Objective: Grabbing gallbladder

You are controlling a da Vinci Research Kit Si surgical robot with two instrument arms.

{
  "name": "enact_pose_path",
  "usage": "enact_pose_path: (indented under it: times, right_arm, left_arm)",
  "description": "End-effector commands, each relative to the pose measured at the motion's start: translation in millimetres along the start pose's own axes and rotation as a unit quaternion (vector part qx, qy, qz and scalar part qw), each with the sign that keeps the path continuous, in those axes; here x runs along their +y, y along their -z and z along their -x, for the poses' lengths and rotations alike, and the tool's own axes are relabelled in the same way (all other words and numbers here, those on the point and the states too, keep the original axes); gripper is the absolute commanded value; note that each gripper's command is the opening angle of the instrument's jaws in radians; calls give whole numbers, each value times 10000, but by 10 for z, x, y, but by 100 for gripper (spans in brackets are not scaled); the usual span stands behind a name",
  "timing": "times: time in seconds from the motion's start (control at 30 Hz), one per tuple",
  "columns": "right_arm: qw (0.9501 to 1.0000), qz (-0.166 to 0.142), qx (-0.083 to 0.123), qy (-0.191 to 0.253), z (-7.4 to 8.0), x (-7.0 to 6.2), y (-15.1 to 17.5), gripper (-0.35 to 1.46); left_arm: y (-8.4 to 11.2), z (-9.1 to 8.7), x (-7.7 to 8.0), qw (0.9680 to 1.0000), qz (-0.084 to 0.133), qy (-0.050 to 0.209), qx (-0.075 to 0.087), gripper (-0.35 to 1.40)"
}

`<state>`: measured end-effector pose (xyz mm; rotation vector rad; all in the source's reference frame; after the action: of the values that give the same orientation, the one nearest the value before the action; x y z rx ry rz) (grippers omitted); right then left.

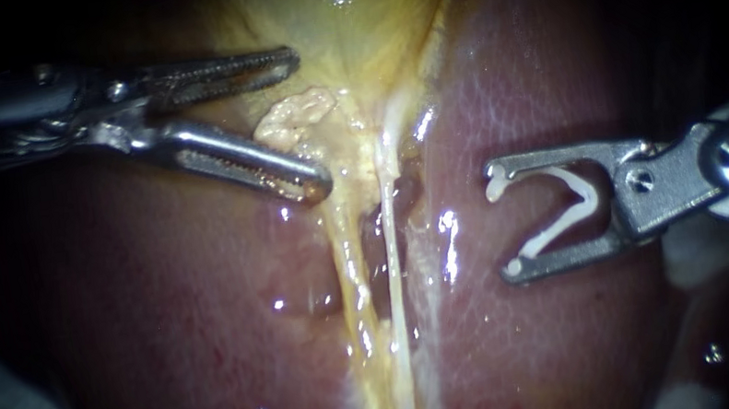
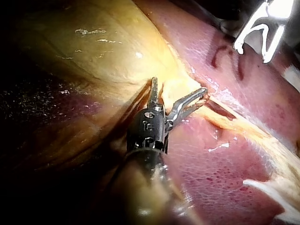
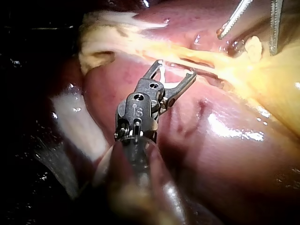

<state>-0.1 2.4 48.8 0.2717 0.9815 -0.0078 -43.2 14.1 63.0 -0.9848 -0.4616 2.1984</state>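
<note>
My left instrument [image 1: 306, 121] has its claw spread around a pale fat lump [image 1: 286, 129], not pinching it. The gallbladder [image 1: 360, 19] lies at 12 o'clock. My right instrument [image 1: 503, 219], at 3 o'clock, holds a clip [image 1: 569, 207] in its claw. The gallbladder is probably soft, slippery and tear-prone: grip broadly near the lump and close gently.

Light pools centrally — edges fall dark — with glare spots on the wet gallbladder [image 1: 335, 36].
</note>
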Motion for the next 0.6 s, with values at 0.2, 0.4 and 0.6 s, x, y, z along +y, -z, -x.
enact_pose_path:
  times: [0.2,0.4,0.6]
  right_arm:
    - [10000,1,0,1,0,0,0,49]
    - [10000,3,0,-1,-1,1,-1,49]
    - [10000,3,0,-1,-1,1,-1,49]
  left_arm:
    - [1,5,-3,9998,-32,173,-116,64]
    - [1,6,-1,9993,-59,319,-199,42]
    - [-3,11,-2,9987,-95,422,-263,25]
